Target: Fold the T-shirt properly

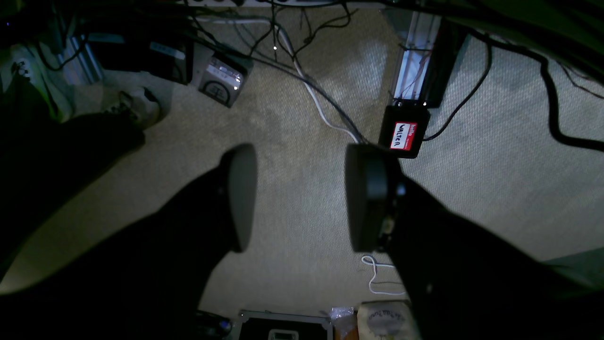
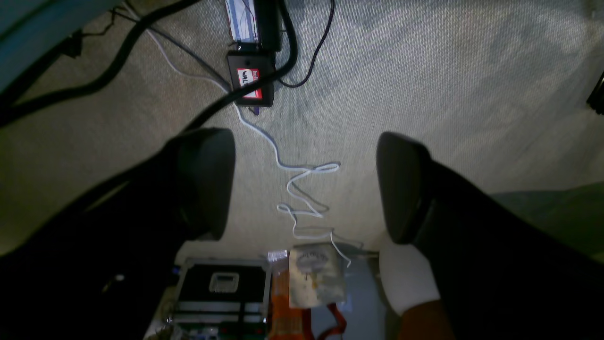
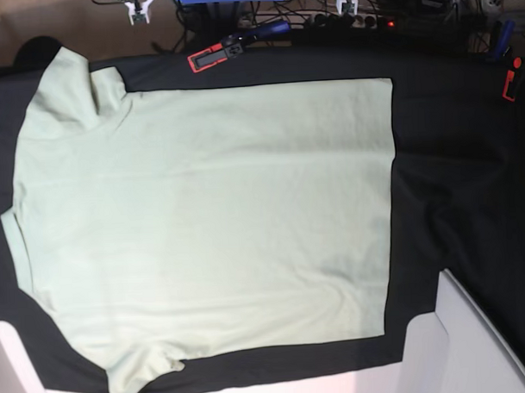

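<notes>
The pale mint-green T-shirt (image 3: 211, 215) lies spread flat on the big black cloth (image 3: 452, 181) in the base view. Its sleeves point to the upper left and lower left, and its straight hem is on the right. Neither wrist view shows the shirt. My left gripper (image 1: 302, 198) hangs over beige carpet, its two dark fingers (image 1: 240, 198) partly open with nothing between them. My right gripper (image 2: 304, 186) is also over the carpet and open, its fingers (image 2: 207, 184) holding nothing. Neither gripper shows in the base view.
A red-and-black tool (image 3: 213, 56) and a small red item (image 3: 509, 84) lie at the cloth's far edge. White panels (image 3: 462, 345) rise at the near corners. On the floor are a labelled black box (image 1: 405, 134), cables (image 2: 302, 198) and cases (image 2: 222, 283).
</notes>
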